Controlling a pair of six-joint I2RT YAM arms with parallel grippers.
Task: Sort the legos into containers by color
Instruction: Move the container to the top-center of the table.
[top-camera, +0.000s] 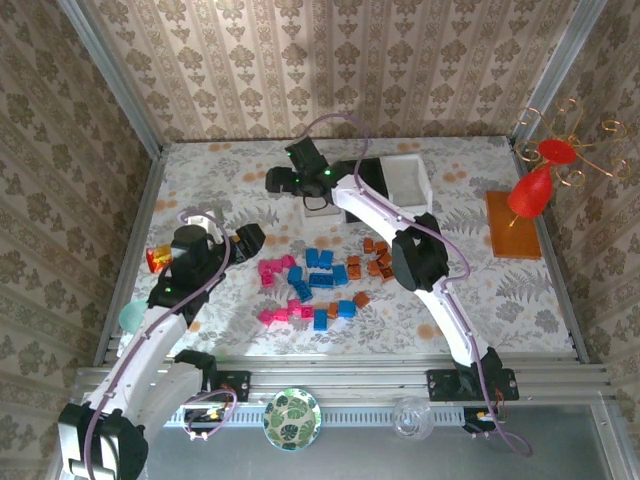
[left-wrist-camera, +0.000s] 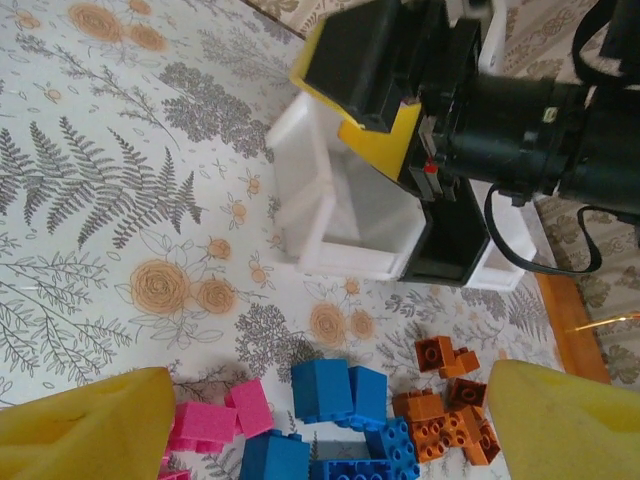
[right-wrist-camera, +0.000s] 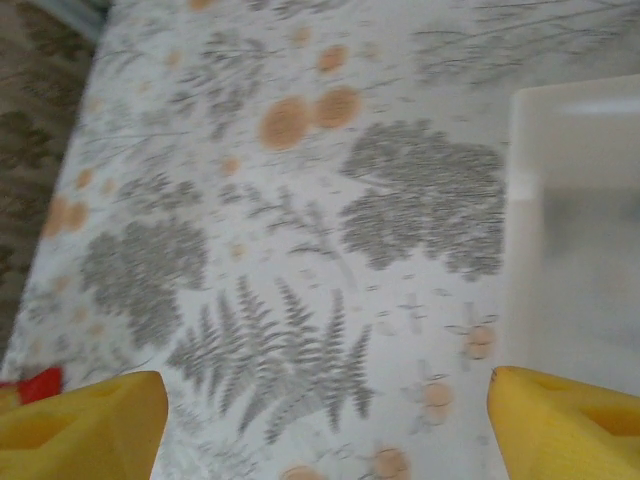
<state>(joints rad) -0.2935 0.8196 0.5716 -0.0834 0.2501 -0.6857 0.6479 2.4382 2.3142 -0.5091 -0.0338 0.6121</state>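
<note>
The legos lie loose mid-table in colour groups: pink ones (top-camera: 274, 270), blue ones (top-camera: 321, 272) and brown-orange ones (top-camera: 375, 258). My left gripper (top-camera: 250, 240) hovers open just left of them. In its wrist view its yellow fingers (left-wrist-camera: 90, 425) straddle pink (left-wrist-camera: 205, 420), blue (left-wrist-camera: 322, 388) and orange bricks (left-wrist-camera: 445, 420), holding nothing. At the back stand the containers: a white tray (left-wrist-camera: 340, 215), a black one (left-wrist-camera: 455, 240) and another white tray (top-camera: 410, 175). My right gripper (top-camera: 277, 182) is open and empty above the bare cloth left of a white tray (right-wrist-camera: 580, 230).
A red-yellow snack packet (top-camera: 158, 260) and a teal cup (top-camera: 131, 316) sit at the left edge behind my left arm. An orange-brown mat (top-camera: 513, 225) with a red ornament (top-camera: 535, 190) lies at the right. Patterned walls close in the table.
</note>
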